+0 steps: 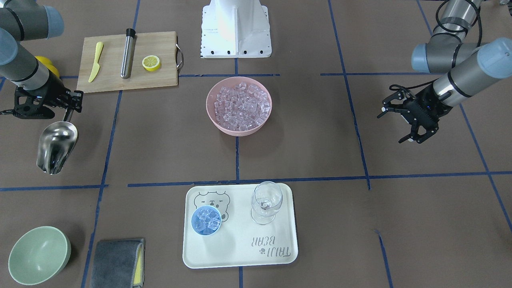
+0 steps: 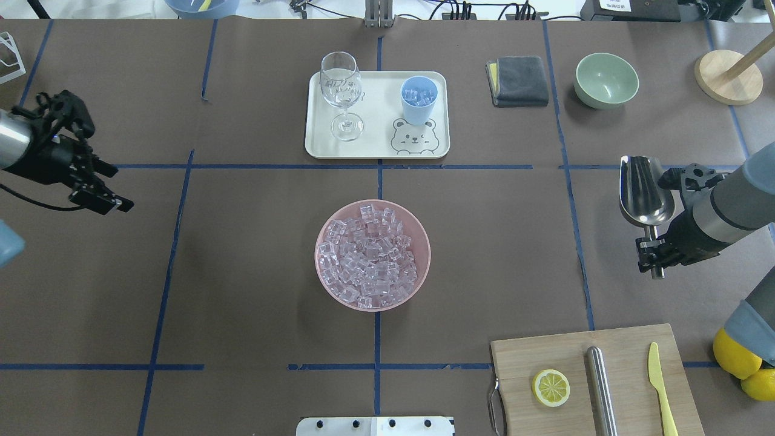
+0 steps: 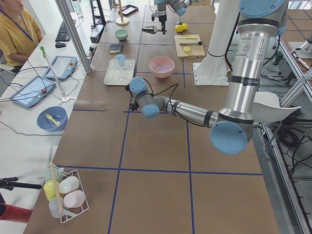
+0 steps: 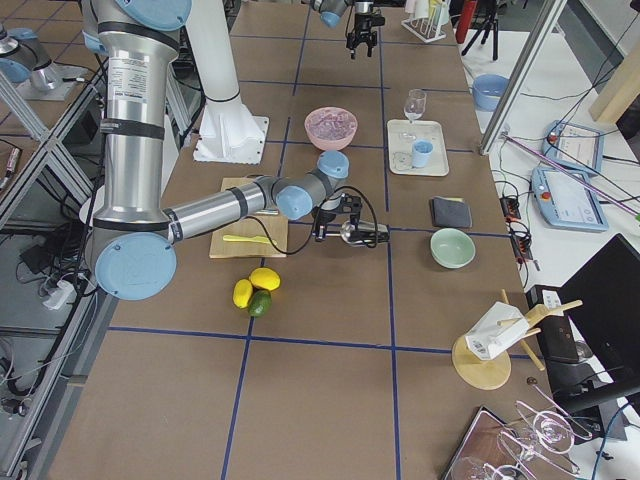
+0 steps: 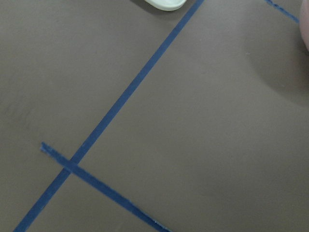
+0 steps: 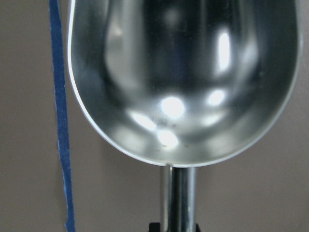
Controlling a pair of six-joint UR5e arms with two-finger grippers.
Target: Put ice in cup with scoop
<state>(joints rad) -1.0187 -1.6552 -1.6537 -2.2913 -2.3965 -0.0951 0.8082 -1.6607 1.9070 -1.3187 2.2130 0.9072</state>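
Two grippers in view, you start at the far left of the overhead view: left gripper [image 2: 118, 189] hangs over bare table [image 2: 242, 272], jaws spread apart, nothing between them. Its wrist camera shows brown surface, blue tape [image 5: 120, 101] and just the edges of the tray and pink bowl.

Next, toward the middle, at the far side from the robot: cream tray [image 2: 375, 142] with a bear print. A clear wine glass [image 2: 342, 88] stands upright on its left part. The light-blue cup [image 2: 418, 100] stands upright on its right part, just behind the bear print, with several cubes of ice [image 2: 419, 94] in it.

Nearer the robot, at centre: pink bowl [image 2: 422, 277], piled with the rest of the ice, well apart from the tray.

Right of the tray you have a folded grey cloth [image 2: 521, 80], then a pale green bowl [image 2: 606, 79].

Farther right: right gripper [image 2: 652, 249] is clamped on the short handle of the scoop [image 2: 645, 191]. The trough faces up, its mouth points away from the robot, and the wrist view shows it holds no ice. It sits well to the right of both pink bowl and cup.

Near right corner: wooden cutting board [image 2: 527, 357] carrying a lemon half [image 2: 551, 387], a steel rod [image 2: 601, 387] and a yellow knife [image 2: 660, 387], side by side and apart. Whole lemons [image 2: 735, 354] lie just beyond its right edge, partly hidden by the arm.
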